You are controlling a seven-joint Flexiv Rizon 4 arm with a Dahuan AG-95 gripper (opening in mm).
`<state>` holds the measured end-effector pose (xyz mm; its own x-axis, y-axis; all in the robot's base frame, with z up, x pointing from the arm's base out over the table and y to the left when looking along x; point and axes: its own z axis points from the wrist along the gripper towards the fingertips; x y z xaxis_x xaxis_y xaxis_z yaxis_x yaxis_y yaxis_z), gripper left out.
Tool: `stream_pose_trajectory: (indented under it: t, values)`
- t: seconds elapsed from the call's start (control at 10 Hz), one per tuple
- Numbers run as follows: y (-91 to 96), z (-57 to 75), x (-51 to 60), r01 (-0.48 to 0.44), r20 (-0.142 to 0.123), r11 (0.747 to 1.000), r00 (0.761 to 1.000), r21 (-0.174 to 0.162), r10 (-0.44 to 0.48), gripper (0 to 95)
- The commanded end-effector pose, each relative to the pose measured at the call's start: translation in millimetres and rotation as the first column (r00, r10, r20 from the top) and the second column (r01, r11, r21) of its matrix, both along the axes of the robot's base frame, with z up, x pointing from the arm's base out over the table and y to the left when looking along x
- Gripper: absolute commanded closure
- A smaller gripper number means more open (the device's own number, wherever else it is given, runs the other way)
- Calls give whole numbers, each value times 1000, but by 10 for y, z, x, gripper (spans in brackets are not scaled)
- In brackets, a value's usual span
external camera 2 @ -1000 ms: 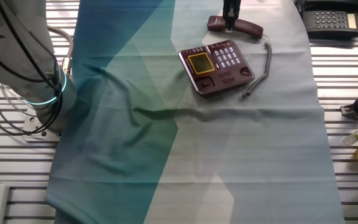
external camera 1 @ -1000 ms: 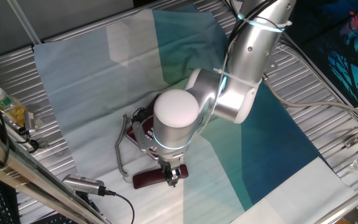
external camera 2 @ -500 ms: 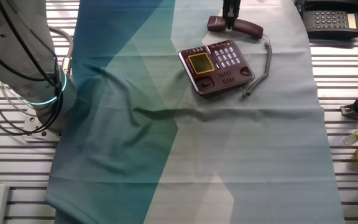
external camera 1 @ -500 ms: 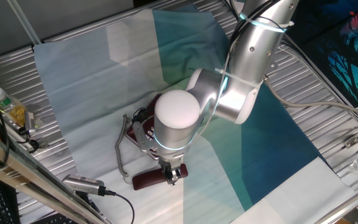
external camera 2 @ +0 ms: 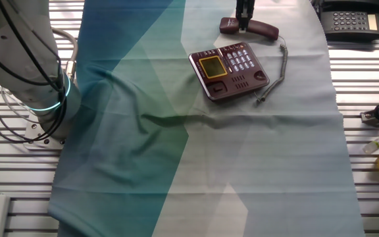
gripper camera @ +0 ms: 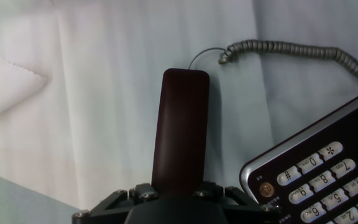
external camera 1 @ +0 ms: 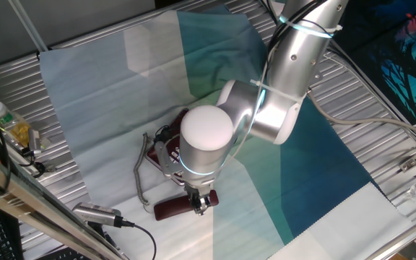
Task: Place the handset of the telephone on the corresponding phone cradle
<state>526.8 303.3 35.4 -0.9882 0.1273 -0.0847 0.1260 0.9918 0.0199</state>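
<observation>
Beside the telephone, tool-gripped handset

Legible markings appear only on the white keypad buttons of the squarish dark maroon plastic desk telephone, seen in the hand view: "*", "0", "#", "7", "8", "9", "4", "5", with partial "1" or "2" at the frame edge. In both fixed views, the button markings are too small to read.
</observation>
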Motion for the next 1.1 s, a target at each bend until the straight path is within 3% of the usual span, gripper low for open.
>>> stream_pose_trajectory:
  t: [0.1,0.5,1.1]
  values:
    - [-4,2,4,-1,0,1000,1000,6,1,950]
    - [-10,21,11,-12,-3,1000,1000,15,12,950]
    - [-45,135,51,-64,-12,998,998,2,64,950]
